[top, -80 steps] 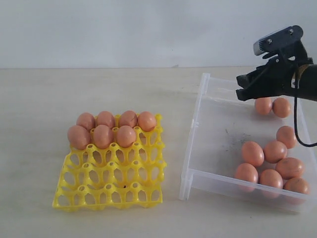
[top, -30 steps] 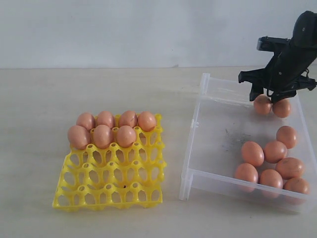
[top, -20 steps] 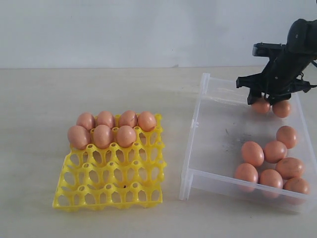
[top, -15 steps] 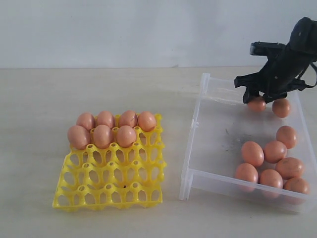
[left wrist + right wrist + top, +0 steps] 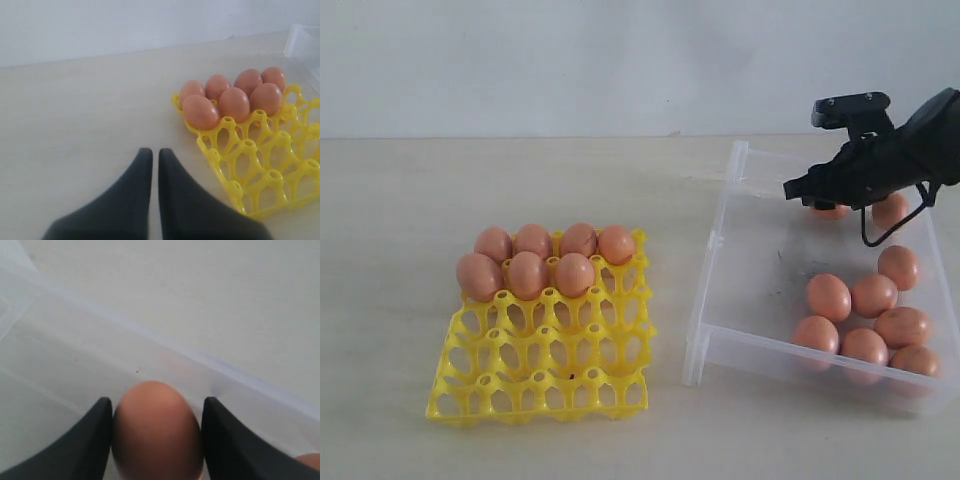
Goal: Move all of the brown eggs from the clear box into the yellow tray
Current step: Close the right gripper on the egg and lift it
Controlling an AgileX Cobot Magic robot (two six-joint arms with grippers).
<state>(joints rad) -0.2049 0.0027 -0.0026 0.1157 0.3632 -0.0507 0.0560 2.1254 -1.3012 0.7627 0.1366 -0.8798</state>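
**Right gripper** [image 5: 157, 401]: your jaws are closed on one brown egg [image 5: 156, 440]. A black finger [image 5: 90, 440] presses on each flank, and the egg's rounded end sticks out past the fingertips. In the exterior view you find this egg under the gripper, at the far end of the clear box [image 5: 712, 270]. Whether it is off the floor of the box cannot be told.

**Left gripper** [image 5: 152, 152]: your jaws meet with only a thin slit between them and hold nothing. They hang over bare table [image 5: 620, 180], near a corner of the yellow tray [image 5: 540, 385].

**Clear box:** besides the held egg, you have eight loose brown eggs on the floor.
- One loose egg [image 5: 890, 208] lies just beside the held egg, near the far wall.
- The other seven [image 5: 873, 295] are gathered toward the near right corner, several of them touching.
- A dark smudge [image 5: 785, 265] marks the floor to their left.

**Yellow tray:** it stands well apart from the box, on the left of the exterior view, and holds seven seated eggs [image 5: 527, 274].
- Four fill the far row.
- Three fill the second row, counted from the left.
- They sit close together, and the left egg of the second row leans over the tray's edge.

**Surroundings:**
- A black cable [image 5: 880, 238] loops down from the right arm and hangs over the far end of the box, close to the loose egg there.
- Between the held egg and the tray stand the box's left wall with its stepped rim and a strip of table.
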